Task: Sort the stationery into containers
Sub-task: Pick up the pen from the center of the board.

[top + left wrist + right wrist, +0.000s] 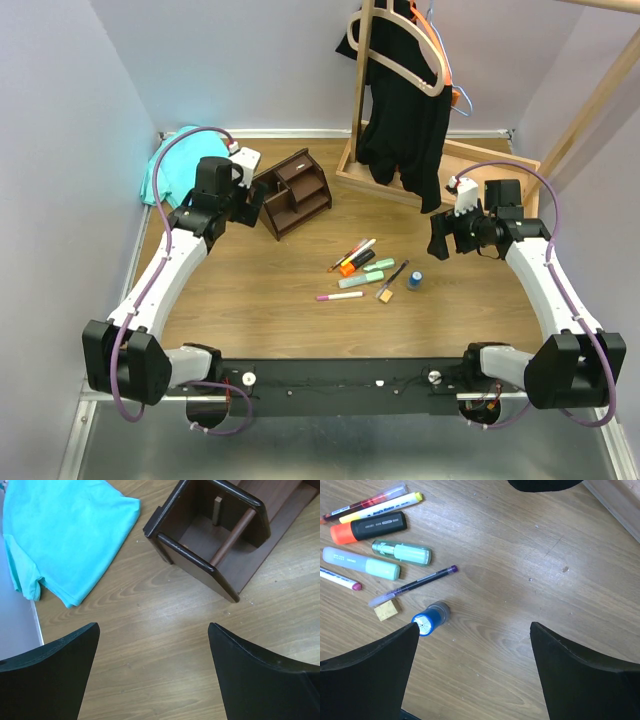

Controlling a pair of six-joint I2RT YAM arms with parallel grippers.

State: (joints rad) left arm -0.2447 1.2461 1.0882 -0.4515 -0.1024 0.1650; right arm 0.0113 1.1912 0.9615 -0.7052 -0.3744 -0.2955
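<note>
The stationery lies loose in the middle of the table: an orange marker (356, 262) (370, 528), a yellow marker (380, 509), two pale green markers (402, 552), a pink-tipped marker (340, 296), a thin dark pen (415, 584), a tan block (387, 609) and a small blue cylinder (414, 281) (429, 618). The dark brown organizer (292, 192) (210, 530) stands at the back left with its slots showing nothing inside. My left gripper (252, 200) (153, 630) hangs open just left of it. My right gripper (438, 238) (474, 630) is open and holds nothing, right of the blue cylinder.
A teal cloth (165, 170) (65, 535) lies in the back left corner. A wooden clothes rack with a black garment (405, 120) and hangers stands on a light wooden base (500, 175) at the back right.
</note>
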